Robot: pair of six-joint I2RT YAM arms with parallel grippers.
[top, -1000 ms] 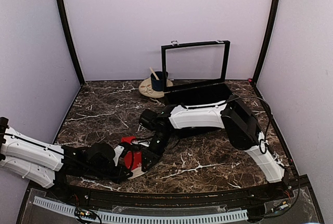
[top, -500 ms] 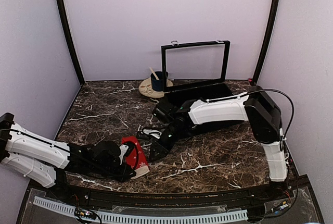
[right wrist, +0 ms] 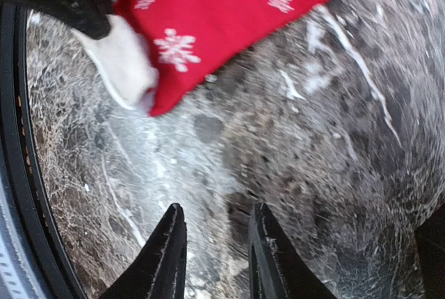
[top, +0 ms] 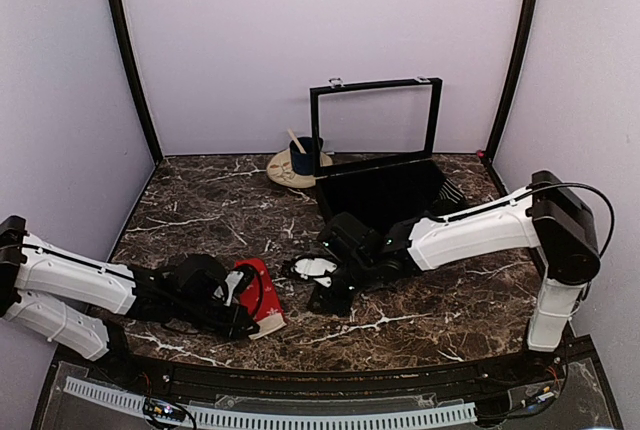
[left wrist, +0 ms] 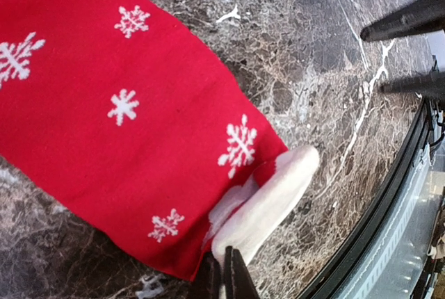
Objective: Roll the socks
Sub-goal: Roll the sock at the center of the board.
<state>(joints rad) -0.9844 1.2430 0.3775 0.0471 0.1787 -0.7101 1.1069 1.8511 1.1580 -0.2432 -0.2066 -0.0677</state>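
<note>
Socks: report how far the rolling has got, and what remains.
Done: nothing looks rolled. The red sock lies flat and unrolled on the table.
In hand: the left gripper is shut on the sock's white end. The right gripper hangs open and empty beside it.
Left: the whole roll. No second sock shows clearly.

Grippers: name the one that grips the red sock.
The left gripper, shut on the white end of the red sock; the right gripper stands open over the marble table, holding nothing.
</note>
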